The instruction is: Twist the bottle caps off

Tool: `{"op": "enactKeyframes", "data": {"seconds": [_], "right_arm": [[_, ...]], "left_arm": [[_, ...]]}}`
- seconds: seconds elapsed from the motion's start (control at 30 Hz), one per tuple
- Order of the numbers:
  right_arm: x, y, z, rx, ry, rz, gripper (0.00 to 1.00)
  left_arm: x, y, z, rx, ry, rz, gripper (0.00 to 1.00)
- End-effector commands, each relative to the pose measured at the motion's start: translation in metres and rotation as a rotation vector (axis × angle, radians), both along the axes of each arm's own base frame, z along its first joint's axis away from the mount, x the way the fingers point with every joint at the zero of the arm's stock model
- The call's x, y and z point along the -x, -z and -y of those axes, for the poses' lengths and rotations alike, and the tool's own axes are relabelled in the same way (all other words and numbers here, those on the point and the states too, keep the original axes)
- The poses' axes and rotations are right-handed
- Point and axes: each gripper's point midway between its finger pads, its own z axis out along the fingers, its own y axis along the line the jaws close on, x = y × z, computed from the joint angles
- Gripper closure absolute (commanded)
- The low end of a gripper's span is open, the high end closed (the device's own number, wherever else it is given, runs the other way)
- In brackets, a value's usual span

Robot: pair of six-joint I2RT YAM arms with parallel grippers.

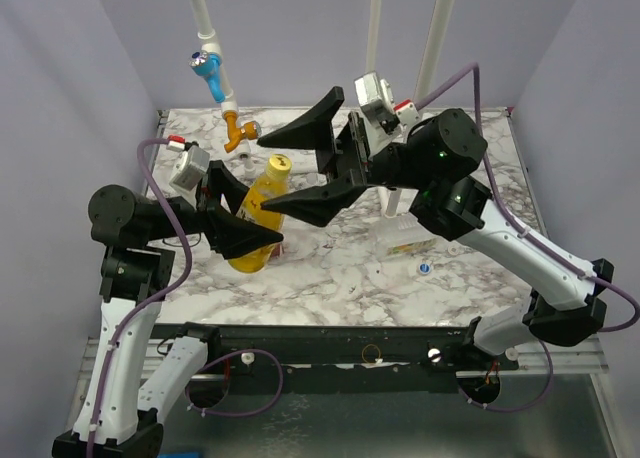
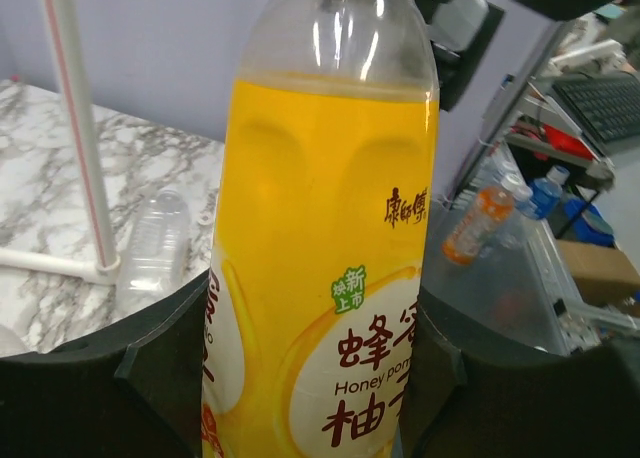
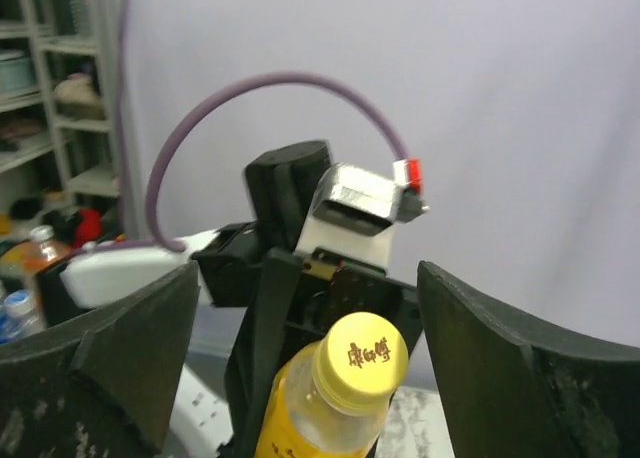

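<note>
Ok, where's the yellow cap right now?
The yellow cap tops the yellow-orange bottle, left of centre in the top view. The left gripper clamps the bottle's body, and the open right gripper flanks the cap without touching.

Top view looks down; both wrist views closely share the yellow bottle (image 1: 268, 186).
</note>
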Motion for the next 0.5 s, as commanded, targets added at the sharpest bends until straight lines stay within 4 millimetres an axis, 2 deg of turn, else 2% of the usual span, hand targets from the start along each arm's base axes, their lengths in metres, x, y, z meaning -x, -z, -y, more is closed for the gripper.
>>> {"op": "enactKeyframes", "data": {"seconds": [0.0, 0.07, 0.1, 0.2, 0.27, 0.37, 0.47], "right_arm": [[-0.053, -0.034, 0.013, -0.108, 0.323, -0.142, 0.03], [-0.068, -0.039, 0.011, -0.091, 0.391, -0.192, 0.02], [-0.074, -0.037, 0.009, -0.072, 0.414, -0.216, 0.05], [-0.097, -0.025, 0.000, 0.009, 0.508, -0.292, 0.18], [-0.109, -0.013, -0.006, 0.065, 0.558, -0.316, 0.21], [-0.115, 0.002, -0.016, 0.119, 0.567, -0.328, 0.21], [-0.113, 0.007, -0.022, 0.135, 0.542, -0.326, 0.24]], "left_arm": [[-0.036, -0.002, -0.005, 0.043, -0.212, 0.049, 0.95], [-0.046, -0.001, -0.010, 0.039, -0.288, 0.103, 0.95], [-0.052, 0.001, -0.012, 0.028, -0.323, 0.135, 0.95], [-0.067, 0.004, -0.021, 0.006, -0.430, 0.200, 0.95], [-0.077, 0.007, -0.027, -0.009, -0.487, 0.229, 0.95], [-0.087, 0.011, -0.033, -0.025, -0.552, 0.254, 0.95], [-0.094, 0.014, -0.037, -0.039, -0.588, 0.265, 0.95]]}}
